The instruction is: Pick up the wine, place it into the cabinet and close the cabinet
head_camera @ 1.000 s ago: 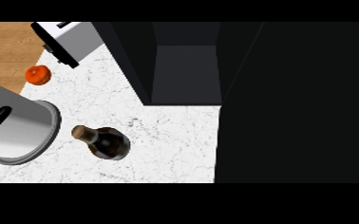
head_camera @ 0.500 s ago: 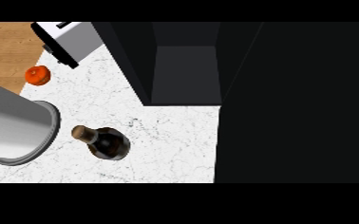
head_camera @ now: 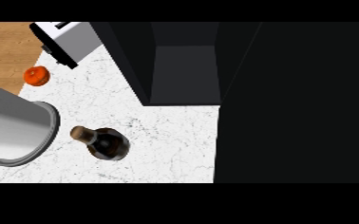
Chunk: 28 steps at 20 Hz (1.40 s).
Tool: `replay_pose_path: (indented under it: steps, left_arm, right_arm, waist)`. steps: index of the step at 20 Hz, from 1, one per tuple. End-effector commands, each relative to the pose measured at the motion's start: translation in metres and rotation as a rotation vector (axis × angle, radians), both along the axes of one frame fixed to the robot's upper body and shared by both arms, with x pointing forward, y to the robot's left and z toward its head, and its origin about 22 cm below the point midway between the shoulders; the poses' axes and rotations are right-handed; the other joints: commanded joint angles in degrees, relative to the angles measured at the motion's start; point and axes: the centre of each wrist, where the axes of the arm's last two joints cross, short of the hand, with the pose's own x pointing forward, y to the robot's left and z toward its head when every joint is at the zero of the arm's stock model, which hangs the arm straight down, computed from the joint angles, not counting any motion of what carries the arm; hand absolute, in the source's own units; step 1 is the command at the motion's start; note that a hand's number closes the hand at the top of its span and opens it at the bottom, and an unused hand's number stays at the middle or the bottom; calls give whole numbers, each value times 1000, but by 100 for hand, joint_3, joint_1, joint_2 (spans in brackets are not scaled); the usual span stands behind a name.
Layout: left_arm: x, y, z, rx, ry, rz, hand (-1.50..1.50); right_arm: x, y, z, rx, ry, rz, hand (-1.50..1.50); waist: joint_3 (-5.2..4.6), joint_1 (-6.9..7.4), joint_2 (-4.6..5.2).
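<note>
A dark glass wine bottle with a tan cork [head_camera: 105,142] is standing on the white marbled table [head_camera: 168,137], just right of a grey metal cylinder [head_camera: 21,133]. The black open cabinet [head_camera: 186,73] is sitting beyond it. A small orange fruit [head_camera: 36,75] is lying near a white appliance [head_camera: 67,40]. Neither hand is showing, so the fingers cannot be judged.

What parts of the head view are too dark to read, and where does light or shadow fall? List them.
Head view: the right side is near-black, with no detail readable; the cabinet interior is dim grey, its walls darker. The counter is evenly lit and bright. The wine casts little shadow and shows a faint sheen. The pot wall shades from light to grey. No hand shows.
</note>
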Motion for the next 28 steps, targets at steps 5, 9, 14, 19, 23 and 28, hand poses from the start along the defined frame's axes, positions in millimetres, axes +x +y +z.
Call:
replay_pose_path:
  steps: [5, 9, 14, 19, 23, 28]
  left_arm:
    - [10, 0, -10, 62, -5, 99, -150]
    - [11, -2, -35, 93, 28, 73, -150]
    - [27, 7, -48, 138, 51, 82, -150]
    - [57, -7, -101, 163, 95, 50, -150]
    - [63, -17, -129, 168, 111, 72, -150]
    - [73, -9, -163, 225, 105, 191, -150]
  right_arm:
    - [-43, -1, 38, 76, -75, 41, -150]
    - [-45, -9, 33, 62, -66, 41, -150]
    - [-36, -2, 40, 92, -65, 50, -150]
    - [-29, -6, 26, 86, -76, 44, -150]
    - [-26, -10, 14, 102, -70, 39, -150]
    - [-32, -16, 17, 73, -87, 36, -150]
  waist:
    - [3, -109, 34]
    - [3, -105, 28]
    - [-2, -32, 40]
    - [0, -127, 50]
    - [4, -105, 44]
    - [0, -108, 43]
